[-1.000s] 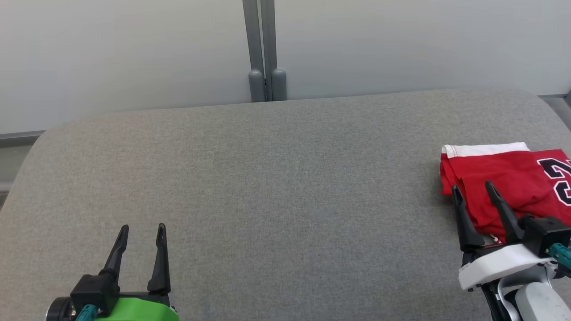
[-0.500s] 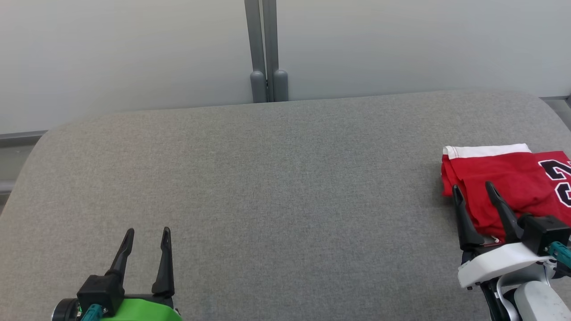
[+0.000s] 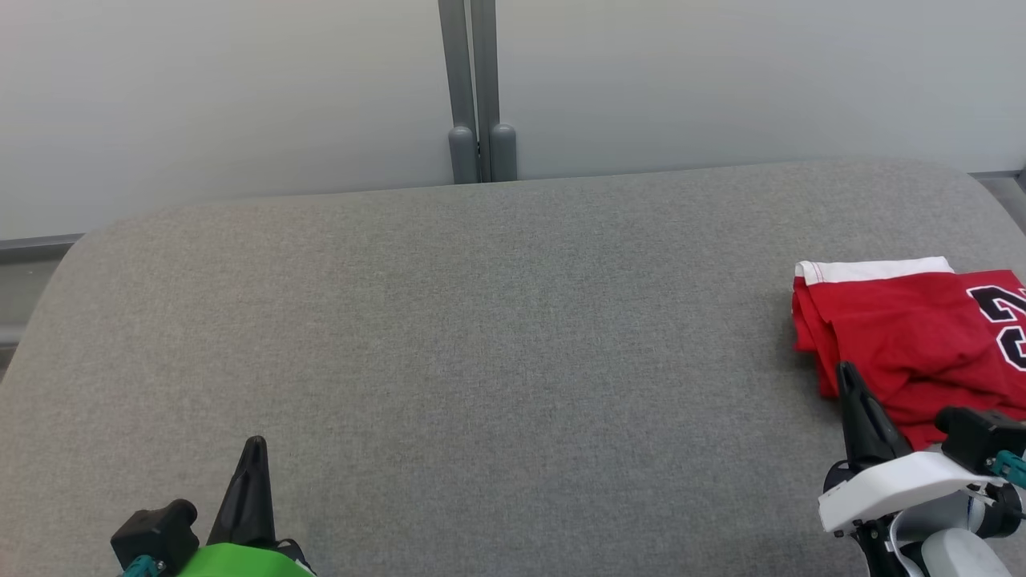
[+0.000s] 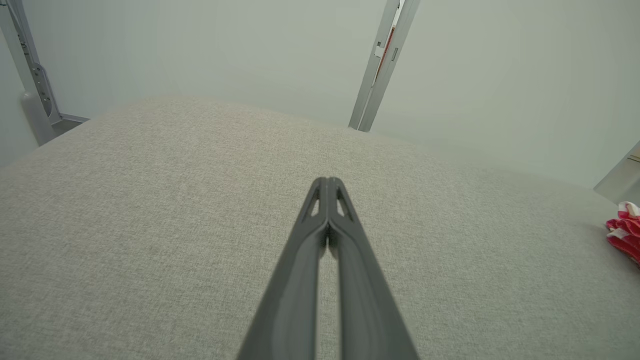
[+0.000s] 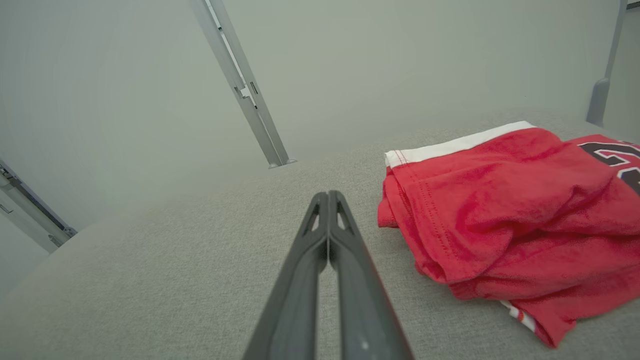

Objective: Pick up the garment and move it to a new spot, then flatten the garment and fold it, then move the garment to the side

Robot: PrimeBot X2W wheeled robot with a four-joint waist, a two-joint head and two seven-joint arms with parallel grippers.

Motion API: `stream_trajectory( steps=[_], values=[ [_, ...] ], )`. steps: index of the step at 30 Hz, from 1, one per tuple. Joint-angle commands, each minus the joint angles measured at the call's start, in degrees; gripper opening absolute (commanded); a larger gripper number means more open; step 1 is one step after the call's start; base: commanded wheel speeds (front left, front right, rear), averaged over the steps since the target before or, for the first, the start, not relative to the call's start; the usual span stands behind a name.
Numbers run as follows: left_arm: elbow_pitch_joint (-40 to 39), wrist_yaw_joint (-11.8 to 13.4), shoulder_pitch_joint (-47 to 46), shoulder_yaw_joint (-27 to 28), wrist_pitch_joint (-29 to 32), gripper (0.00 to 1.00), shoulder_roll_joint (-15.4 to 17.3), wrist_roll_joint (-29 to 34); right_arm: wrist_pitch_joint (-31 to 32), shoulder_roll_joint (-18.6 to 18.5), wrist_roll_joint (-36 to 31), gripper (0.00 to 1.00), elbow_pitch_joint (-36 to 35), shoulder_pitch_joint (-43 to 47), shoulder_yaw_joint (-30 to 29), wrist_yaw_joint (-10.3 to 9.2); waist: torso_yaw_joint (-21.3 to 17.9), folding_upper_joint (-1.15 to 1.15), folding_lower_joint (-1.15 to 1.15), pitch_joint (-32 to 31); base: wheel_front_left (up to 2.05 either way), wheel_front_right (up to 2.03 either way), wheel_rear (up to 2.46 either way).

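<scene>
Both jaws are clenched on nothing; the right gripper (image 3: 846, 370) sits just beside the folded garment (image 3: 906, 320) at 3 o'clock, so a careless sweep could unfold it.

You see left gripper (image 3: 256, 443) low left, jaws pressed together | right gripper (image 3: 846, 370) low right, jaws pressed together

Dark tapered fingers (image 4: 300, 280), slotted at tips, were noted. The left gripper (image 3: 256, 445) was backed by a green shell (image 3: 240, 562), the right gripper (image 3: 846, 370) by a white shell (image 3: 890, 482); teal plugs (image 3: 1011, 466) were seen on both.
</scene>
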Motion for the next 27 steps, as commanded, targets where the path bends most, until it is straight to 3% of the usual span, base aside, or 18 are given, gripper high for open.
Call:
stream_trajectory(
  steps=[1, 27],
  values=[
    [-0.8, -0.23, -1.92, 0.6, 0.48, 0.0, 0.04, -2.56, 0.58, -0.11, 2.37, 0.0, -0.81, -1.47, -0.7, 0.0, -0.02, 0.0, 0.0, 0.03, 0.0, 0.0, 0.0],
    [-1.06, -0.38, -4.49, 2.88, 6.17, 0.0, -0.45, -25.3, 6.52, 2.56, 22.9, 0.0, -0.69, -2.56, -3.65, 0.0, -0.42, 0.0, 0.0, 0.59, 0.0, 0.0, 0.0]
  ],
)
